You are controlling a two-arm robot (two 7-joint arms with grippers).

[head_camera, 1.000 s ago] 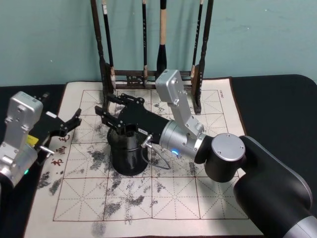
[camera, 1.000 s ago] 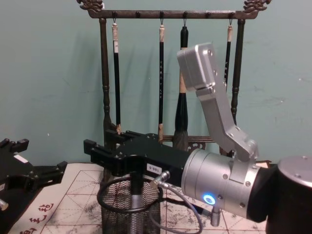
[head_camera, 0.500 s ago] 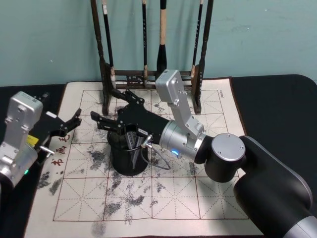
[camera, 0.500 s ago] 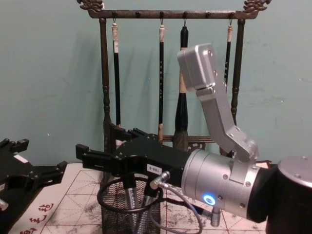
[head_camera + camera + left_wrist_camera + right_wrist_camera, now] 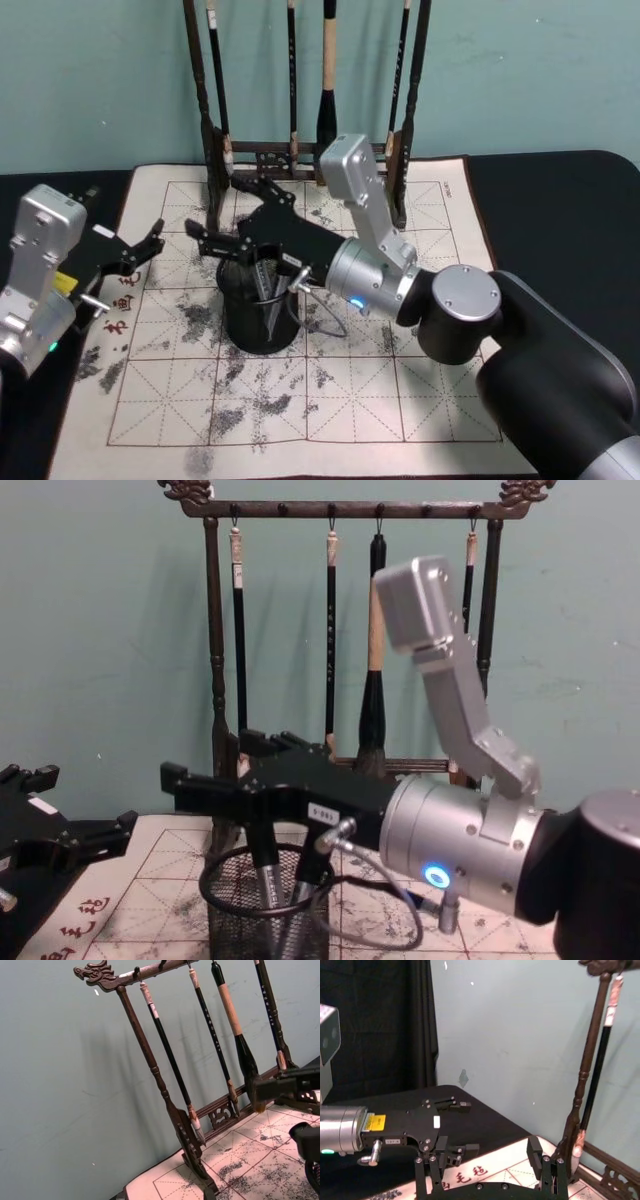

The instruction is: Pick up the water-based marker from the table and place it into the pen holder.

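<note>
We found the right gripper (image 5: 228, 215) spread wide and empty directly above the holder (image 5: 258, 310). Two markers (image 5: 265, 898) stood below it inside the holder, long axes leaning off upright. The left gripper (image 5: 150, 242), open, sat well aside over the desk (image 5: 560, 200).

Black wire-mesh pen holder (image 5: 258, 318) on a whitish calligraphy mat (image 5: 420, 400) with red grid lines, grey ink stains, red characters.
</note>
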